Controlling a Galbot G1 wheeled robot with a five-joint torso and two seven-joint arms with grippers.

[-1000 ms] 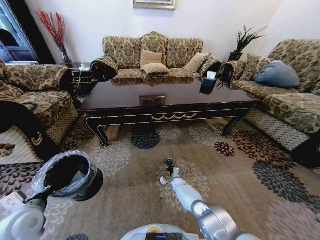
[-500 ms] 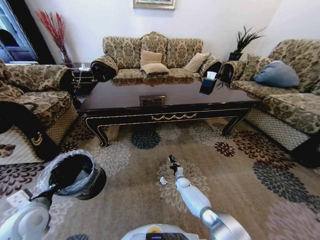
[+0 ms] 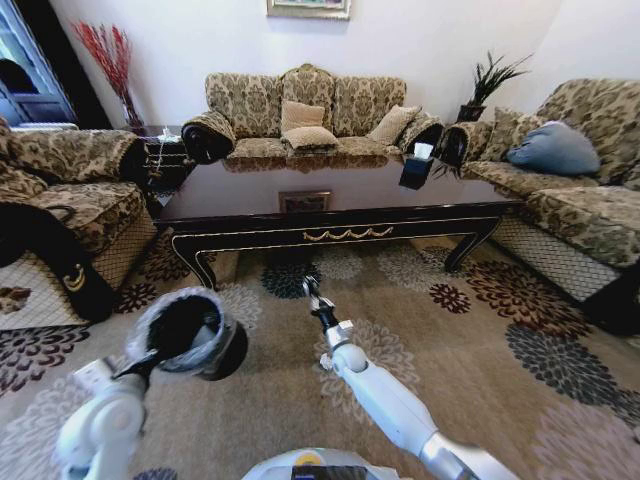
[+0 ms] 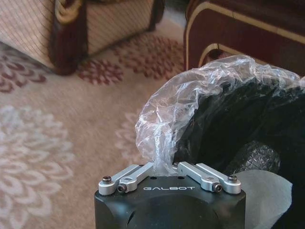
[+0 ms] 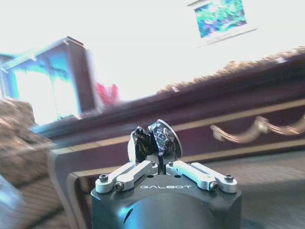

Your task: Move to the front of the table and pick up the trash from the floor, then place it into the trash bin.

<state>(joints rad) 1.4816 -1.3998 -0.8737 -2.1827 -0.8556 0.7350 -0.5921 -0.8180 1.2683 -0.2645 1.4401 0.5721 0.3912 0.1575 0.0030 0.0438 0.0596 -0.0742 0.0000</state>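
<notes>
My left gripper (image 3: pixel 150 364) is shut on the crinkly clear liner at the near rim of the black trash bin (image 3: pixel 190 335) and holds the bin off the carpet. In the left wrist view the left gripper (image 4: pixel 164 169) pinches the liner, and white paper (image 4: pixel 264 195) lies inside the trash bin (image 4: pixel 228 119). My right gripper (image 3: pixel 311 293) hangs above the carpet to the right of the bin, shut on a small crumpled dark shiny piece of trash (image 5: pixel 155 140). A small white scrap (image 3: pixel 325 362) lies on the carpet beside the right arm. The long dark table (image 3: pixel 340 234) stands just ahead.
Patterned sofas surround the table on the left (image 3: pixel 70 190), behind (image 3: pixel 310 115) and on the right (image 3: pixel 590 190). A black tissue box (image 3: pixel 416 170) sits on the tabletop. A cluttered side table (image 3: pixel 165 150) stands at the back left. Flowered carpet (image 3: pixel 500 340) lies open to the right.
The left arm has carried the bin to the right, toward the middle. The right gripper has risen and swung left toward the bin, and has shut on the dark piece.
</notes>
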